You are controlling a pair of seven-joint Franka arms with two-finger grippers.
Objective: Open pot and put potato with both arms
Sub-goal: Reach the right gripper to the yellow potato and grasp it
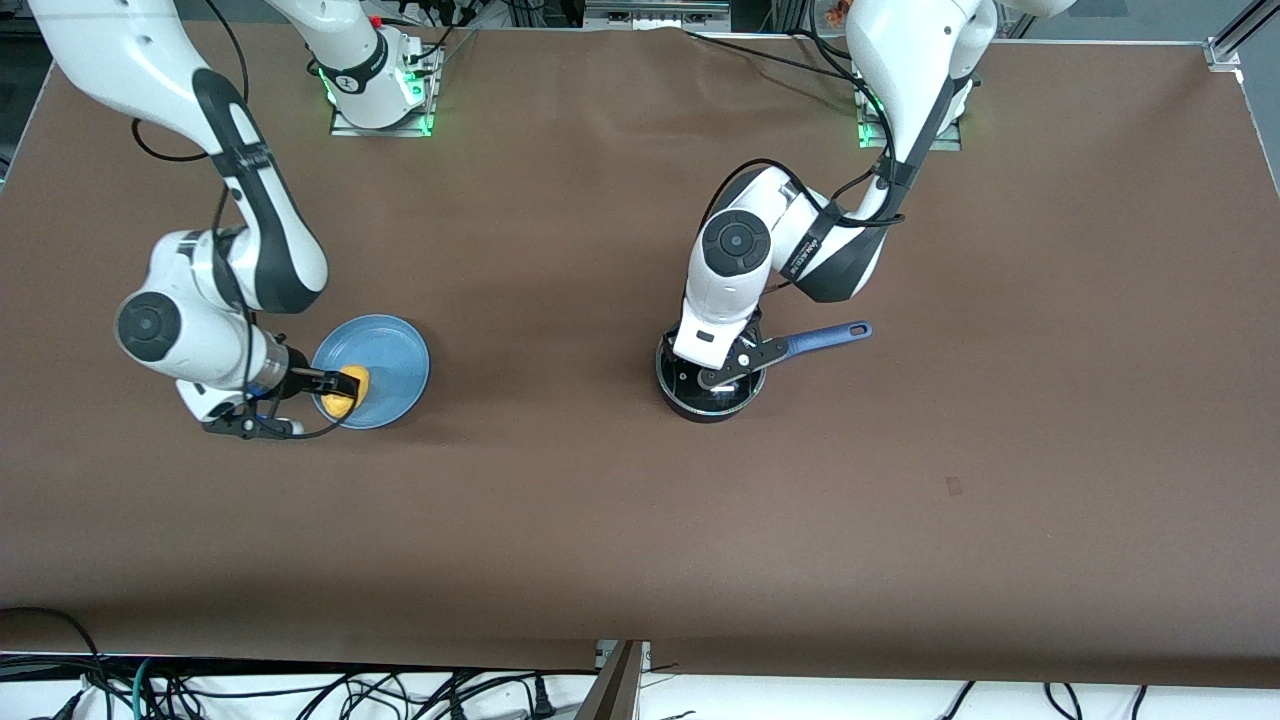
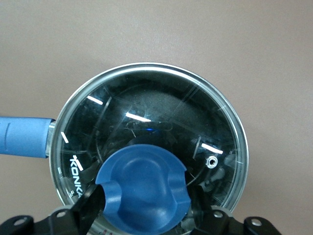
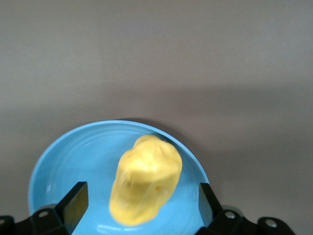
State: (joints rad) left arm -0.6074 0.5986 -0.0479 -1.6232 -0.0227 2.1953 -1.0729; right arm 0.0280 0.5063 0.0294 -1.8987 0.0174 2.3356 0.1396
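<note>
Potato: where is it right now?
In the front view, the potato lies on the blue plate toward the right arm's end of the table, between the right end effector's open fingers.

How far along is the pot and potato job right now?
Nothing is finished. The lid still covers the pot; the left gripper straddles its blue knob. The right gripper brackets the potato on the plate, fingers open. Lifting lid and moving potato remain.

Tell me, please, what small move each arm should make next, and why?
Probably close both grippers: the left gripper brackets the lid's blue knob with the lid still on the pot; the right gripper's open fingers straddle the potato on the plate.
</note>
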